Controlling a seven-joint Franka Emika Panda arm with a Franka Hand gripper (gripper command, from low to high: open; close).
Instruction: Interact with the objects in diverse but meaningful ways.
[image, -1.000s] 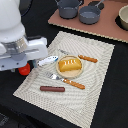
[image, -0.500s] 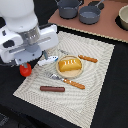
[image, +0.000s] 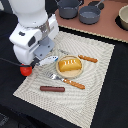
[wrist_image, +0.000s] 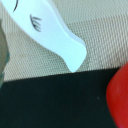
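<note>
The golden-yellow bread loaf (image: 70, 65) lies on the round plate (image: 70, 73) in the middle of the mat. The red tomato (image: 25, 70) sits at the mat's edge on the exterior view's left; it also shows in the wrist view (wrist_image: 120, 95). The small white-blue piece (image: 48, 61) lies between tomato and plate, and shows in the wrist view (wrist_image: 50, 30). The brown sausage (image: 52, 89) lies nearer the camera. The pot (image: 69, 7) and frying pan (image: 90, 15) stand at the back. My gripper (image: 36, 62) hangs just above the white-blue piece, its jaws hidden by the arm.
A wooden-handled fork (image: 87, 58) lies behind the plate and a fork (image: 67, 80) in front of it. The beige mat (image: 95, 80) lies on a black table. A bowl (image: 123, 17) stands at the back on the exterior view's right.
The arm has moved from the exterior view's left edge toward the mat, over the white-blue piece. The objects have not moved.
</note>
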